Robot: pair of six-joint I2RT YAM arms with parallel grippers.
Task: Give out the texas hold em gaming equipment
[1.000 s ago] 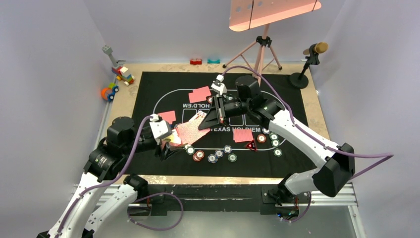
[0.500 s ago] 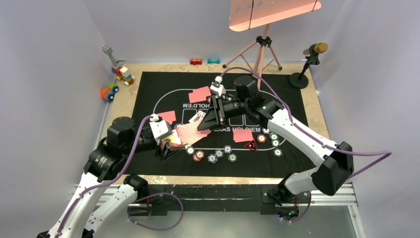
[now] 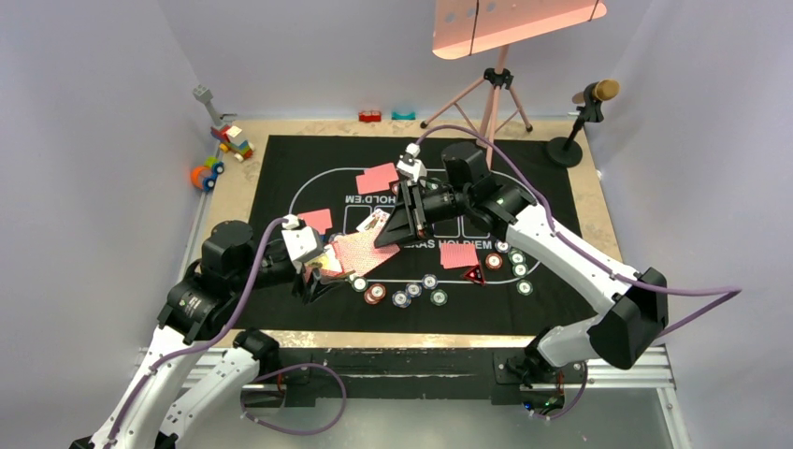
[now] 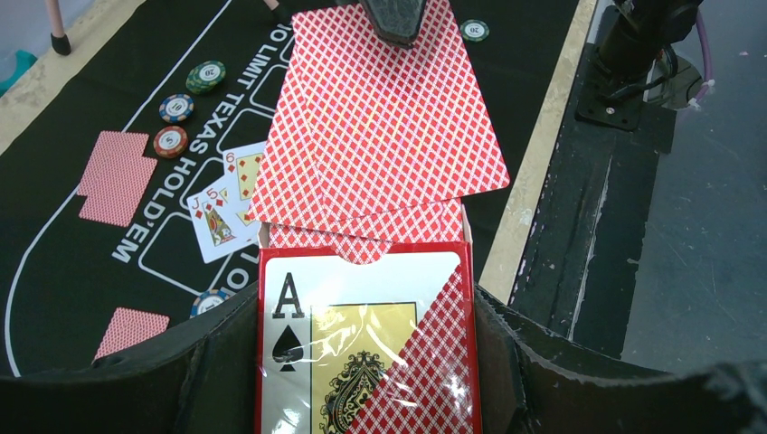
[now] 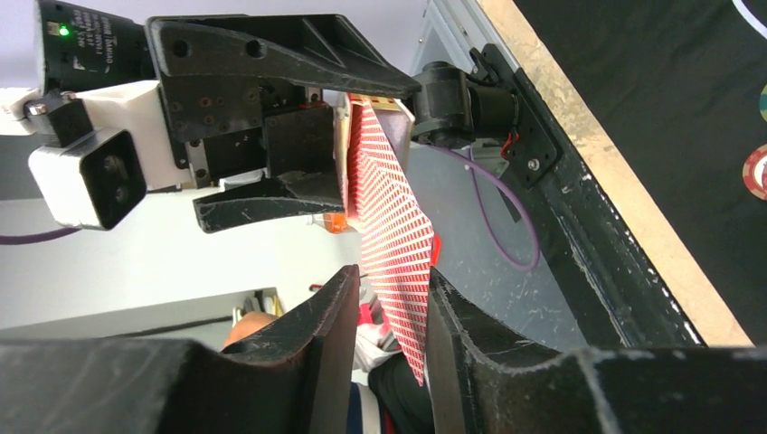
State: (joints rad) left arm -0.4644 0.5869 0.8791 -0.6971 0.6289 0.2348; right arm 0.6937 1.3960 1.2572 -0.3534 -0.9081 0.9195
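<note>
My left gripper [image 3: 323,267] is shut on a red card box [image 4: 362,353] with an ace of spades on its face. Pink-backed playing cards [image 4: 380,117] stick out of the box's open end in a slight fan. My right gripper [image 5: 391,280] stands open around their far end; the cards [image 5: 389,226] lie against one finger, with a gap to the other. More pink-backed cards [image 3: 378,178] lie on the mat, and two face-up cards [image 4: 222,203] lie by the lettering. Striped poker chips [image 3: 402,295] and a red triangular marker [image 3: 474,275] sit near the mat's front.
The black printed mat [image 3: 281,168] covers most of the table. Toy blocks [image 3: 229,140] stand at the back left corner. A pink tripod [image 3: 496,84] and a microphone stand [image 3: 589,103] are at the back right. More chips [image 3: 517,267] lie under the right arm.
The right gripper's jaws have opened from shut on the cards' far end, and it has shifted slightly away. The left gripper and the box have not moved.
</note>
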